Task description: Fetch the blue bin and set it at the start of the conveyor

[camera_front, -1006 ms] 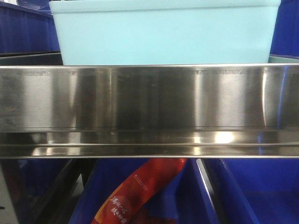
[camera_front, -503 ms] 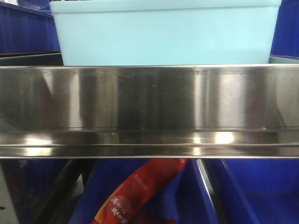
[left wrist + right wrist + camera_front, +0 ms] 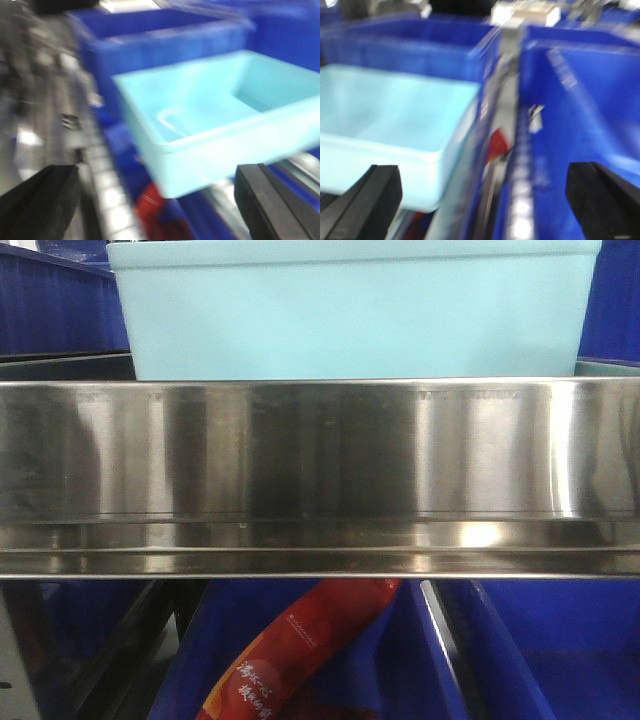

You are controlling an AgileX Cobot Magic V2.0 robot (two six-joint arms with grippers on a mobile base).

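The blue bin (image 3: 350,315) is a pale turquoise tub standing on a shelf behind a steel rail, at the top of the front view. In the left wrist view the blue bin (image 3: 210,115) shows its hollow inside, and its near corner lies just ahead of my left gripper (image 3: 157,185), which is open with its fingers wide apart. In the right wrist view the blue bin (image 3: 385,115) lies to the left, its right end ahead of my open right gripper (image 3: 484,190). Neither gripper touches it. The conveyor start is out of view. Both wrist views are blurred.
A shiny stainless-steel rail (image 3: 320,450) runs across the shelf front. Dark blue crates (image 3: 150,40) stand behind the bin and to its right (image 3: 580,100). Below the shelf a red packet (image 3: 290,650) lies in another dark blue crate (image 3: 540,650).
The bin stays where it was. Only the reflections on the steel rail have shifted a little.
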